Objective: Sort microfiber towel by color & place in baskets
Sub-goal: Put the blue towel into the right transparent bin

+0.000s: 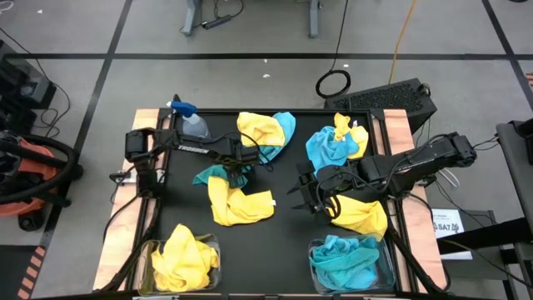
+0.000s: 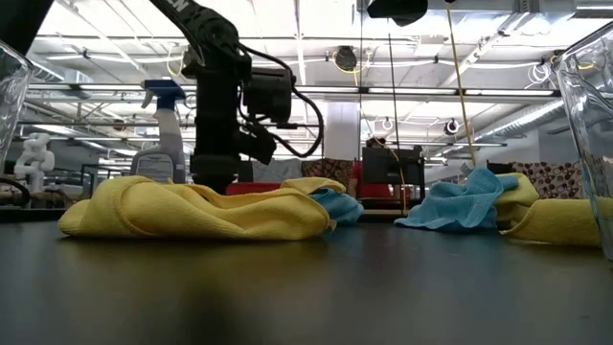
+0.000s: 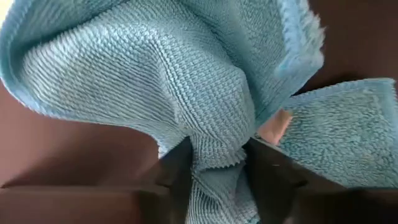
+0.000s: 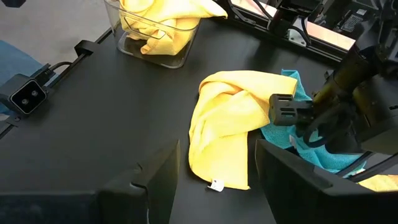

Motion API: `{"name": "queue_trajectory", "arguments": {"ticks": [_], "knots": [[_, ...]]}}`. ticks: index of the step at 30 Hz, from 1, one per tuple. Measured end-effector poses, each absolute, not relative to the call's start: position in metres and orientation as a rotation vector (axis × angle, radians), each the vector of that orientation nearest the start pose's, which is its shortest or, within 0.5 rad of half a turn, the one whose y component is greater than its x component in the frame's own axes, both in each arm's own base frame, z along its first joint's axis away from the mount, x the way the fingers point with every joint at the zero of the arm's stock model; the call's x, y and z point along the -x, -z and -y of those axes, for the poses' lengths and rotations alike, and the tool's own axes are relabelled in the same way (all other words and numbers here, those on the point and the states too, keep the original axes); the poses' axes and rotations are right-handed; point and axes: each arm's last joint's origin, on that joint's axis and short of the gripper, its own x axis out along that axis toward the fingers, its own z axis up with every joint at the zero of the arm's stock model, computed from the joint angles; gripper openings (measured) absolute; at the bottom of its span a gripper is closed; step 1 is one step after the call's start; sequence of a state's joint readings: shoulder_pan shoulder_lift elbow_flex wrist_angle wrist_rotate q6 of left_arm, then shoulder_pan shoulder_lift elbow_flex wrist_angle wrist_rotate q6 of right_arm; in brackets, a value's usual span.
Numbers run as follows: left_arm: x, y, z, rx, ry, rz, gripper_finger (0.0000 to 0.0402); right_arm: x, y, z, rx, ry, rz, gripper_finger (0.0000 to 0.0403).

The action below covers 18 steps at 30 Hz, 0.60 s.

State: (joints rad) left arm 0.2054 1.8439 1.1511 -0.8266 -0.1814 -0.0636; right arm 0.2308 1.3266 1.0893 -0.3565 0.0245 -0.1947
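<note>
A turquoise towel [image 1: 210, 173] lies crumpled on the black table, against a yellow towel [image 1: 239, 205]. My left gripper [image 1: 241, 169] stands over the turquoise towel's right end, pointing down, shut on its cloth [image 3: 186, 81]. The low view shows that arm [image 2: 220, 115] behind the yellow towel [image 2: 192, 211]. My right gripper [image 1: 306, 193] hangs open above the table's middle right, nothing between its fingers [image 4: 155, 180]. The left basket [image 1: 150, 250] holds yellow cloth, the right basket [image 1: 316, 250] turquoise cloth. My left gripper pinches a bunched-up fold of the turquoise towel [image 3: 217, 140] between its two fingers [image 3: 180, 168]. The fingers come from above, pointing down. The towel's other parts spread out on the table around the fold, slack.
Two mixed heaps of yellow and turquoise towels [image 1: 265, 133] [image 1: 337, 143] lie at the far side. Another yellow towel [image 1: 365, 217] sits under my right arm. A spray bottle [image 1: 190, 123] stands at the far left. Bare black table [image 1: 275, 250] lies between the baskets.
</note>
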Motion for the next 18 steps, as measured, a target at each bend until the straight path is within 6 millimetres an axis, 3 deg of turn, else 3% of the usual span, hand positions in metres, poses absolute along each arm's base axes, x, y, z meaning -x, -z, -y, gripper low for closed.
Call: {"name": "queue_trajectory", "arguments": {"ticks": [6, 18], "knots": [[-0.3151, -0.1514, -0.0703, 0.052, -0.304, -1.524, 0.0017, -0.2811, -0.3063, -0.0653, 0.264, -0.257, -0.569, 0.0203], [-0.3155, -0.1516, -0.0694, 0.028, -0.282, -1.525, 0.0011, -0.2811, -0.3063, -0.0653, 0.264, -0.257, -0.569, 0.0203]]}}
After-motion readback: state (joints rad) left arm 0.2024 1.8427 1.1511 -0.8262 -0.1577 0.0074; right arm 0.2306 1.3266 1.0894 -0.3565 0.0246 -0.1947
